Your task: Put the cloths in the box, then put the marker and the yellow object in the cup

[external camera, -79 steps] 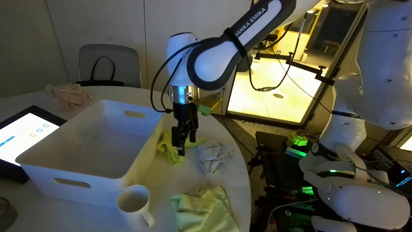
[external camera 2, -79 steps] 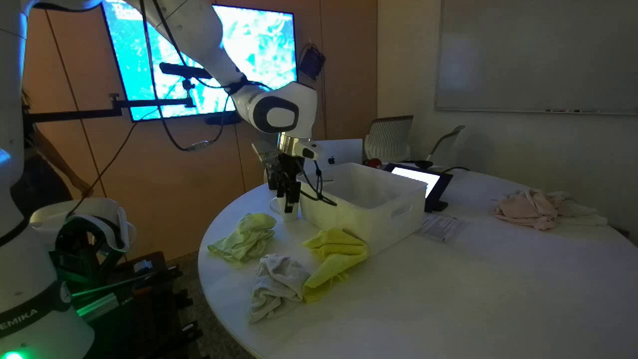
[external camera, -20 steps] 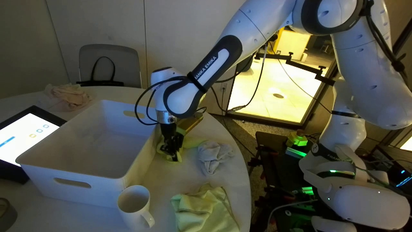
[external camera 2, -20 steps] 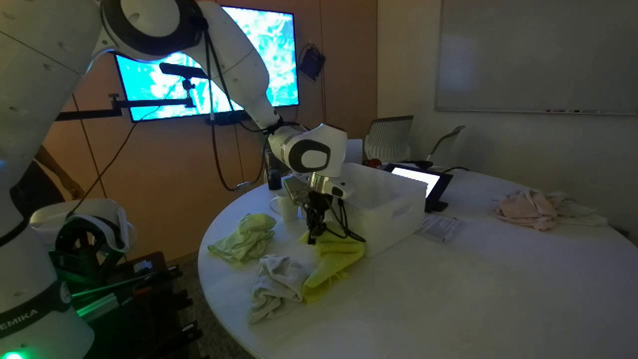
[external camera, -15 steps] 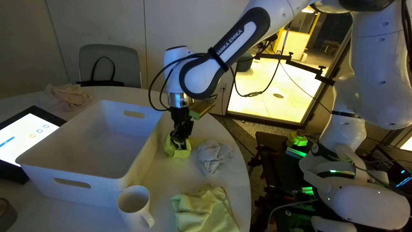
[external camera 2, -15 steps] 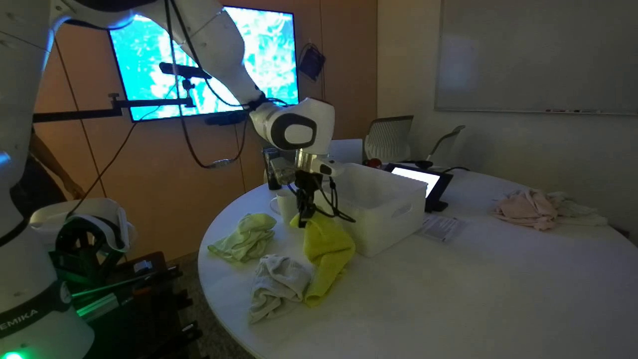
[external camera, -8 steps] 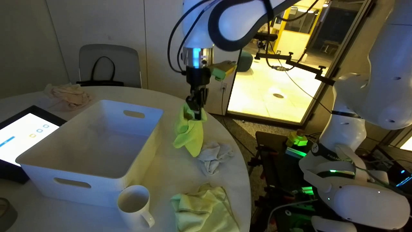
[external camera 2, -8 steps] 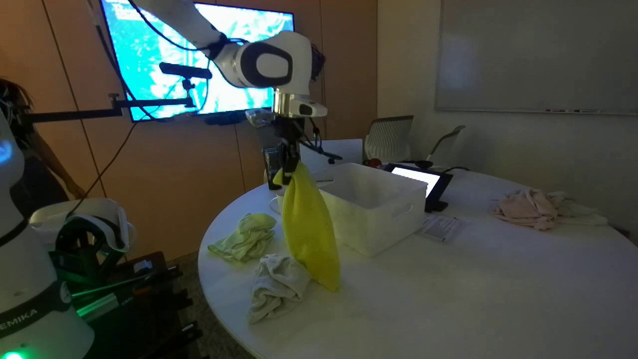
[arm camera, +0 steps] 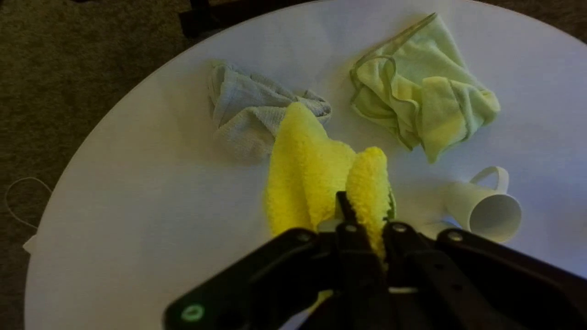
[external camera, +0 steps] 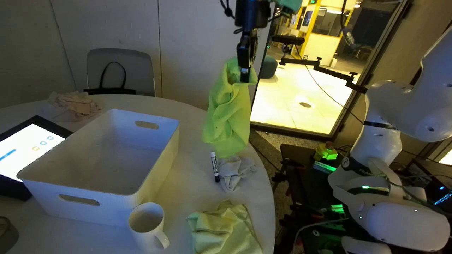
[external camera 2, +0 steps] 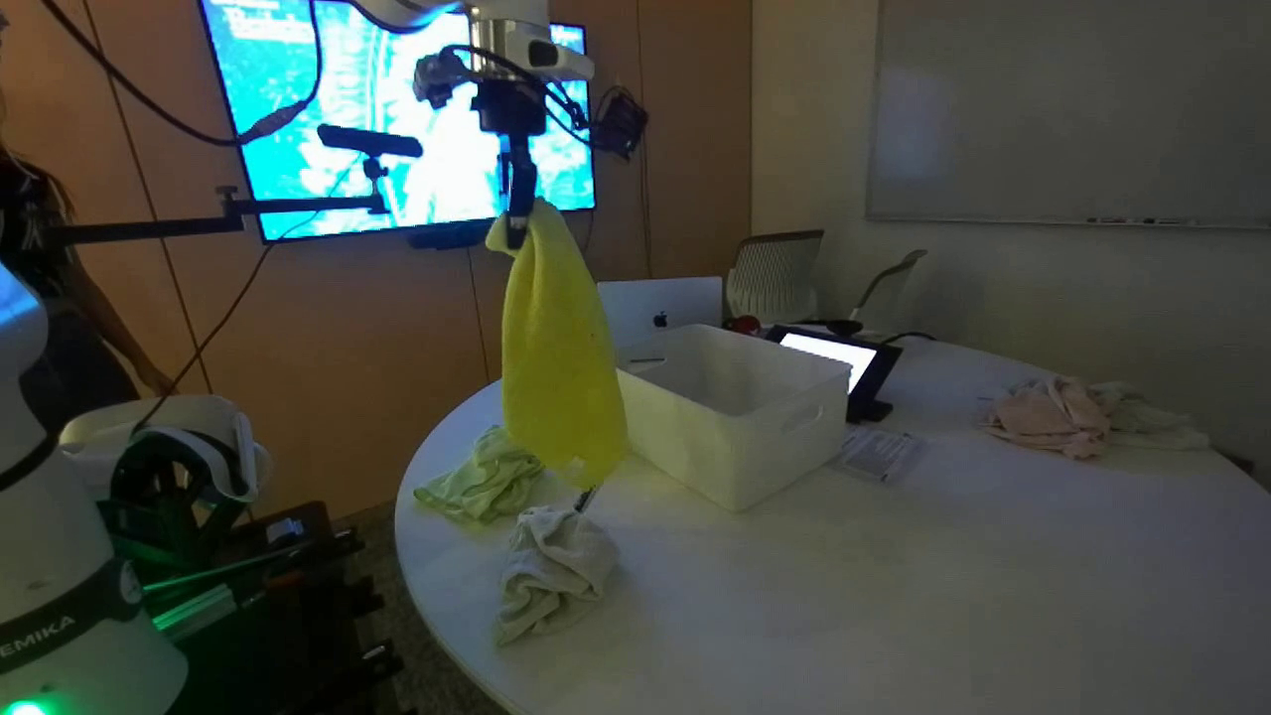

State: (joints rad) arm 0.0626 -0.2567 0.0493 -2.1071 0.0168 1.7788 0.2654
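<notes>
Exterior views are showing one worktop [external camera 2: 894, 596], one arm [external camera 2: 45, 536] lettered "EMIKA", one box [external camera: 106, 212], one Apple-logo laptop [external camera 2: 687, 302]. The closed claw [external camera: 244, 74] is dangling a bright yellow-green cloth [external camera 2: 556, 367]; a pale yellow-green cloth [external camera: 226, 231] and a white-grey cloth [external camera 2: 558, 576], making three, are lying below. One cup [external camera: 142, 240] is standing beside the box; one marker [external camera: 214, 167] is falling just beside the white-grey cloth.

Marker [external camera 2: 585, 499] partly hidden, pale yellow-green cloth [external camera: 225, 231] cropped
</notes>
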